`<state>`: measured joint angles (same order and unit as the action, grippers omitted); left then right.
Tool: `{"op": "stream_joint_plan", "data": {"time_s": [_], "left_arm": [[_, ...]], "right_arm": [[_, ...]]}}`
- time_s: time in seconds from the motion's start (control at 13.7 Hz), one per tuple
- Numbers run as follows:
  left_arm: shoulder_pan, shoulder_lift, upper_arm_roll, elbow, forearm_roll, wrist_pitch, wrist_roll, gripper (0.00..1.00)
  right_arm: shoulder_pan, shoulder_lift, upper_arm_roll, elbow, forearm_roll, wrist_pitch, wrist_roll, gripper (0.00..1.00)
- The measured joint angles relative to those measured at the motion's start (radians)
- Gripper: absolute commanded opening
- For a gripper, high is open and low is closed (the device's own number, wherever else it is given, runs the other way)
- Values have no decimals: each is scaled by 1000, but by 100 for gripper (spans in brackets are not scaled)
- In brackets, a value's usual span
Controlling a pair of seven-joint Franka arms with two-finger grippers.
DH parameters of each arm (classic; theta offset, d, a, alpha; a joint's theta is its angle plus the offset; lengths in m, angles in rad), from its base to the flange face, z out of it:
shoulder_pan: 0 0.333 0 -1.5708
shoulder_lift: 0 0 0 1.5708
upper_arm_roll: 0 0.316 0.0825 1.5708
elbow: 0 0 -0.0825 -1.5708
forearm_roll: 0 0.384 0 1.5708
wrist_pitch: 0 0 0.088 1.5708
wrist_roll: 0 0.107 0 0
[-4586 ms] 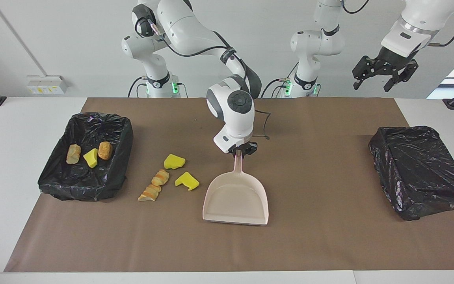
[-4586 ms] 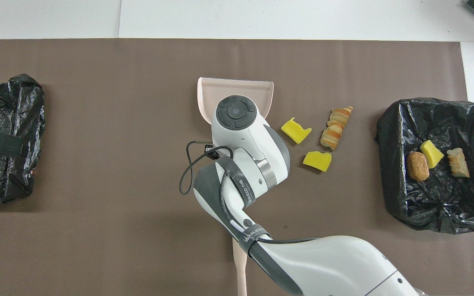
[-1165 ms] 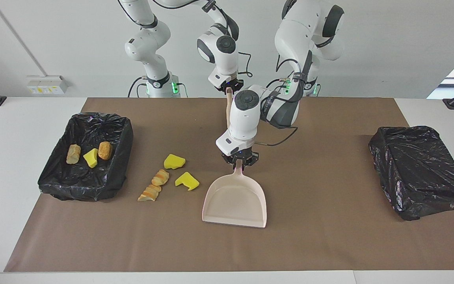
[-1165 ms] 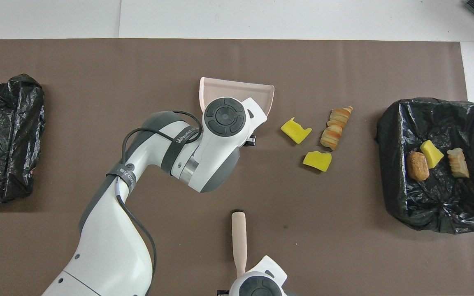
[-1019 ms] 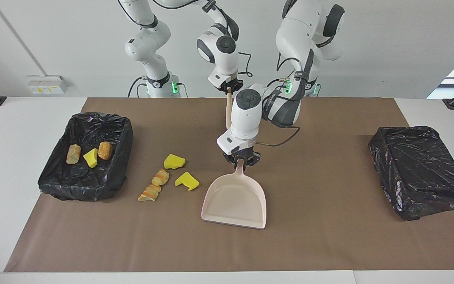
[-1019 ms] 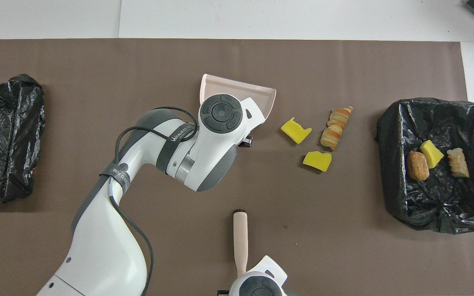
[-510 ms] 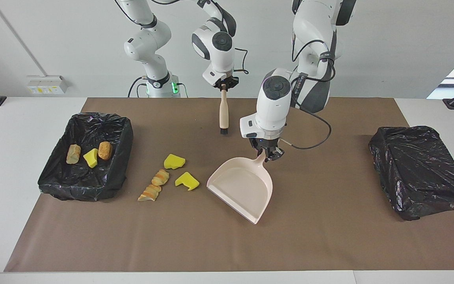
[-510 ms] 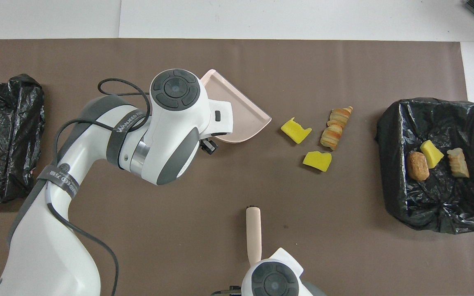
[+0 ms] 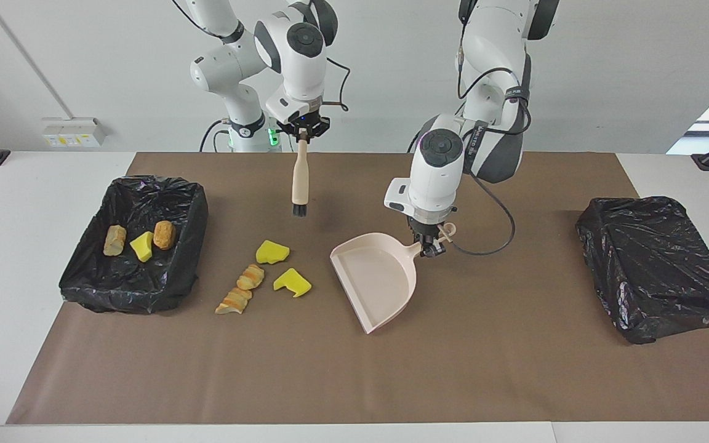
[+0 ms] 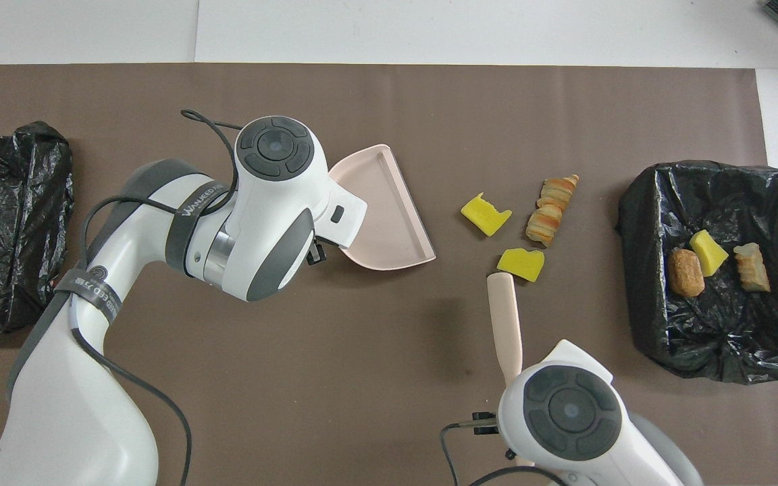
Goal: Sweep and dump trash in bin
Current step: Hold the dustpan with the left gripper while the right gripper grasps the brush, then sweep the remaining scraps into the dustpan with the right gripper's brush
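Overhead, left gripper [image 9: 431, 241] under its wrist.

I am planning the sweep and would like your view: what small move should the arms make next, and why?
Probably lower the brush, held up by the right gripper, to the mat beside the loose scraps. Four scraps lie between the bin with three pieces in it and the dustpan, which the left gripper holds by the handle, mouth turned toward them.

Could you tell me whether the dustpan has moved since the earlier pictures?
Yes. The dustpan, held by the left gripper, has swung round so its open mouth now faces the loose scraps on the mat.
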<state>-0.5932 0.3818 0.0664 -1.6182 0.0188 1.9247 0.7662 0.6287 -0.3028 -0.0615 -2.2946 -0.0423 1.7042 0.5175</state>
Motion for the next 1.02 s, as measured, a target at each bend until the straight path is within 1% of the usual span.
{"op": "stream_joint_plan", "data": {"time_s": [0.07, 0.22, 0.36, 0.51, 0.73, 0.87, 1.02], "left_arm": [[-2, -10, -3, -19, 3, 0, 20, 0], [-8, -26, -13, -50, 4, 0, 35, 0], [-25, -34, -17, -68, 4, 1, 36, 0], [-47, -34, -19, -78, 4, 5, 36, 0], [-56, -35, -19, -90, 5, 15, 9, 0], [-63, -35, -19, -102, 5, 18, -12, 0], [-69, -37, -18, -111, 5, 23, -27, 0]], "right_arm": [[-64, 37, 0, 31, -37, 1, -98, 0], [-199, 144, -5, 123, -134, 6, -280, 0], [-284, 260, -11, 231, -236, 9, -393, 0], [-309, 361, -11, 314, -308, 36, -422, 0], [-333, 479, -10, 397, -327, 91, -421, 0], [-369, 530, -11, 411, -332, 142, -420, 0], [-391, 553, -11, 408, -332, 151, -420, 0]]}}
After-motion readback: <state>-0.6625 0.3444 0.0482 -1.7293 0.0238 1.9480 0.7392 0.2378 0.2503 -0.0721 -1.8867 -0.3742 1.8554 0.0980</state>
